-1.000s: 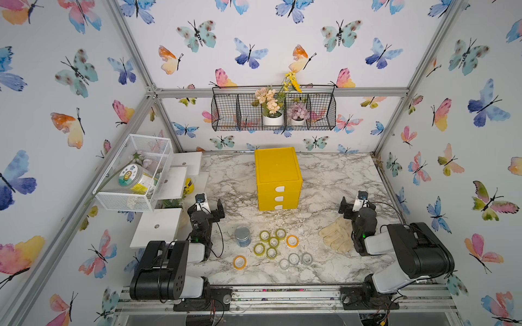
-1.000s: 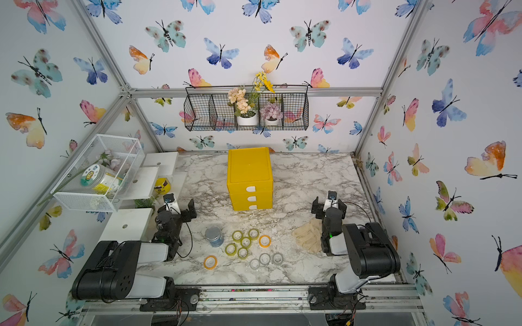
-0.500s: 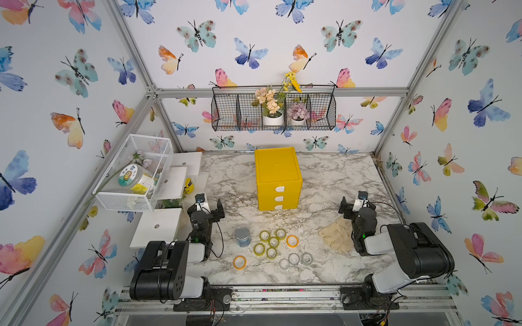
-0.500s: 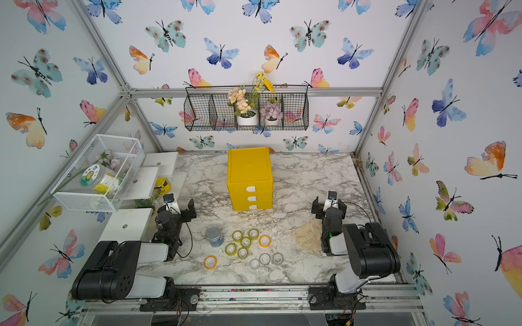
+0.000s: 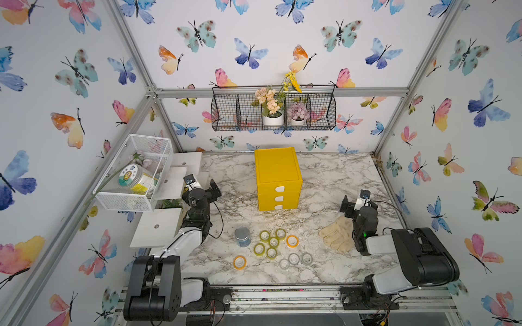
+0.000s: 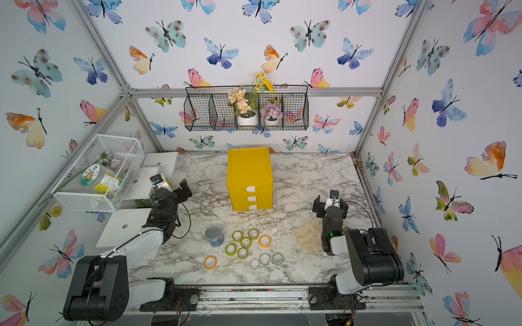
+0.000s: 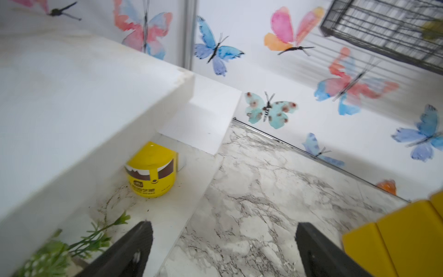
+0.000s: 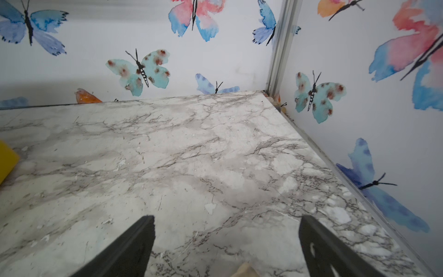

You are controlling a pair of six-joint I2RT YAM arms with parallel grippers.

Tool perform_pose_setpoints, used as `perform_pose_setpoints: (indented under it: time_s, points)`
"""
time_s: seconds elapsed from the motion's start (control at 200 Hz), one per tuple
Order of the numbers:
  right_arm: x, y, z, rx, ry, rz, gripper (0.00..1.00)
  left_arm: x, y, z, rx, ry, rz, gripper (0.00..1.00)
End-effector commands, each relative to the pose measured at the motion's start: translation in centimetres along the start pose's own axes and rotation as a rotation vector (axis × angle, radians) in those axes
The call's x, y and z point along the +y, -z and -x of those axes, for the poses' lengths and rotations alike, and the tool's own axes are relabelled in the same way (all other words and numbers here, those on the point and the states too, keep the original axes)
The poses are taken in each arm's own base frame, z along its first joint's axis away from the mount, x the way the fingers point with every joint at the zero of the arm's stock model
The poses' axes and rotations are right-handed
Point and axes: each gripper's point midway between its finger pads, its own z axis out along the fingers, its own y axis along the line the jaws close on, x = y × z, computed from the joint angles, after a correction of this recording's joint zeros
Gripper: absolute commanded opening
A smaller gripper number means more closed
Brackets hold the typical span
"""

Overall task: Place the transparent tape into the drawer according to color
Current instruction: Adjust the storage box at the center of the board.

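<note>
**Starting layout.** The cabinet [image 5: 278, 172] stands with its three drawers [image 5: 268, 199] shut and their tab handles facing the arms, so either arm can reach them. The tape lies loose in front of the cabinet, roughly grouped by tint. The yellow-green rolls [image 5: 273, 242] cluster nearest its front and the grey rolls [image 5: 293, 258] lie farther out. One orange roll [image 5: 292, 241] sits just beside the cluster, and a second orange roll [image 5: 239, 262] lies apart, out toward the left arm. A jar [image 5: 243, 236] stands just beside the cluster, and a glove [image 5: 337, 234] lies off the cabinet's front right. The left gripper [image 7: 224, 223] and right gripper [image 8: 227, 217] flank the cabinet. Both have their jaws spread wide and hold nothing. No roll appears stowed, so a drawer likely needs pulling out first.
</note>
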Motion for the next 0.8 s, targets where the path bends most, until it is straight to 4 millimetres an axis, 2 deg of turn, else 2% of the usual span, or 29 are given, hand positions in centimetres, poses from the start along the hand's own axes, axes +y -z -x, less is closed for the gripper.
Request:
perform_pose_setpoints:
  time_s: [0.0,0.05,0.17,0.215,0.255,0.305,0.34,0.375,0.44,0.511,0.621,0.796]
  points:
    - [-1.5,-0.2,1.1,0.029,-0.031,-0.097,0.98,2.7,-0.5,-0.2,0.089,0.130,0.182,0.99]
    - [-3.1,0.2,1.3,0.042,-0.091,-0.189,0.98,1.6,-0.3,-0.4,0.099,0.132,0.106,0.99]
    - [-5.2,1.1,2.0,-0.004,-0.286,-0.313,0.99,-0.3,1.7,0.8,0.023,0.197,-0.066,0.99]
    - [-6.4,1.5,1.2,-0.005,-0.444,-0.396,0.99,-0.2,2.3,1.4,-0.007,0.262,-0.077,0.99]
    - [-7.0,1.8,-0.6,0.066,-0.568,-0.466,0.99,-0.1,2.6,1.9,-0.017,0.312,-0.085,0.99]
    - [-5.2,0.8,-0.1,0.114,-0.524,-0.347,1.00,-1.2,2.9,2.4,-0.001,0.331,-0.156,0.99]
    - [-3.4,0.2,0.5,0.120,-0.491,-0.231,0.91,-2.3,3.1,2.6,0.018,0.330,-0.215,0.99]
    - [-2.5,0.0,0.7,0.118,-0.503,-0.181,0.89,-3.8,3.4,2.8,0.041,0.305,-0.288,0.99]
    - [-1.7,0.0,0.8,0.121,-0.555,-0.136,0.91,-6.1,3.8,3.0,0.100,0.268,-0.394,0.99]
    - [0.1,-0.3,1.8,0.145,-0.557,-0.039,0.92,-7.9,4.5,3.2,0.151,0.242,-0.468,0.99]
    - [2.9,-0.4,1.9,0.288,-0.542,0.082,0.93,-9.8,6.3,4.3,0.163,0.279,-0.580,0.99]
    - [5.7,1.2,2.4,0.342,-0.580,0.258,0.89,-10.2,8.9,6.1,0.135,0.331,-0.641,0.99]
